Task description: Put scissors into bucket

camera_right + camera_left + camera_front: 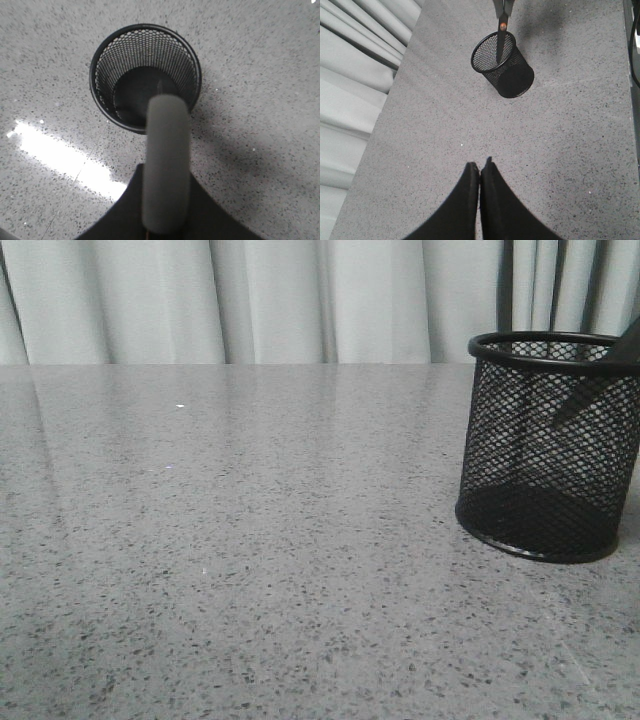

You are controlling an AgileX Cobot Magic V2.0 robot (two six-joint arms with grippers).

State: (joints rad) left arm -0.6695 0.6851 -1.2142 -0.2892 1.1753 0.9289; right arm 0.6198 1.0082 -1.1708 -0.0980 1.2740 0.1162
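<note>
**Scissors part-way into the bucket, held from above**

Table (250, 540): grey speckled stone-look top, filling most of every view. A bright streak of reflected light lies on it in the right wrist view.

Curtain (300, 300): pale, pleated, hanging behind the far edge of the table; in the left wrist view it runs along one side of the table.

Bucket (548, 445): black wire-mesh cylinder with a solid rim and round solid base, standing upright on the table at the right of the front view. Seen from above in the right wrist view (145, 75), its mouth open and its dark floor visible.

Right gripper (165, 210): directly above the bucket, dark fingers at either side of a blurred pale-grey shape, presumably the scissors' handle seen too close to focus. It pinches the scissors, though the contact itself is poorly shown.

Left gripper (480, 172): fingers pressed together, nothing between them, high over bare table and well apart from the bucket.

Scissors (501, 35): slim, dark, with a small orange pivot spot, hanging point-down. The blades pass through the bucket's mouth; the tip shows as a dark sliver behind the mesh in the front view (585, 400). The handles run out of frame.
</note>
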